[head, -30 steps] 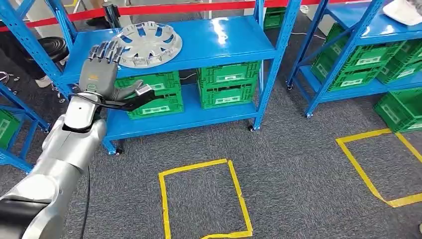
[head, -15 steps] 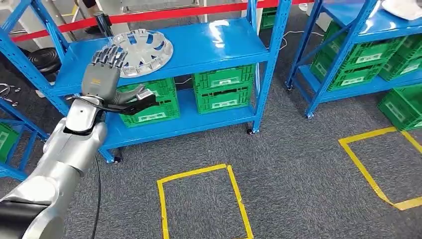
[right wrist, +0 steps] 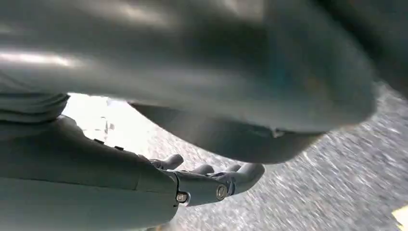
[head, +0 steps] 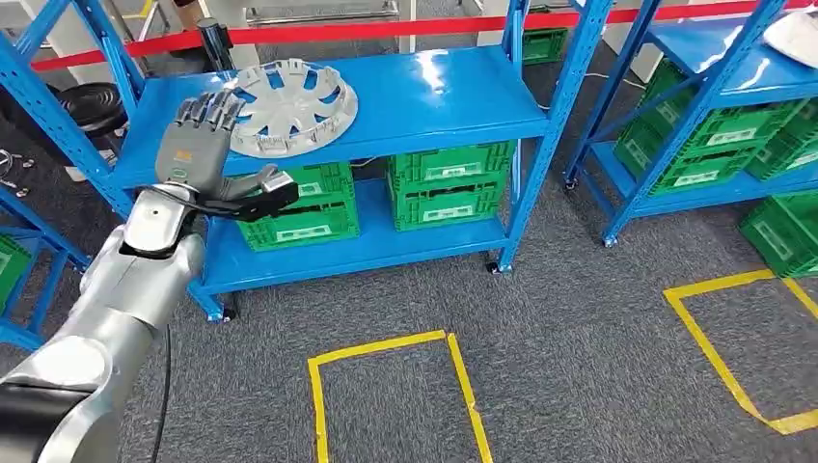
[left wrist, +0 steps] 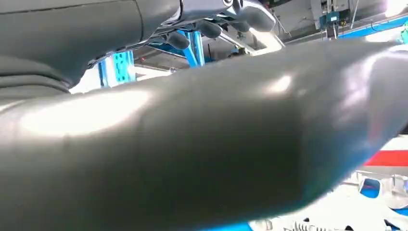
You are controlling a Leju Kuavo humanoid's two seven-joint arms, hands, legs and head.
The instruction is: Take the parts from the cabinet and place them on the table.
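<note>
The silver wheel cover (head: 292, 94) lay flat near the left end of the blue rack's top shelf (head: 444, 92), within reach. My left hand (head: 203, 154) hovered at the shelf's front edge beside it, fingers spread and empty, posed for a grasp. My right hand (right wrist: 207, 180) hung over carpet, fingers loosely apart, holding nothing.

No writing can be read anywhere. The green crates (head: 449, 183) on the lower shelf of the blue cabinet (head: 424, 92) carry white labels on their fronts, but the print is too small to make out. The crates on the neighbouring rack (head: 748, 135) bear the same kind of white labels, equally illegible. A small orange mark on the back of the left hand (head: 193, 145) is also too small to read.
</note>
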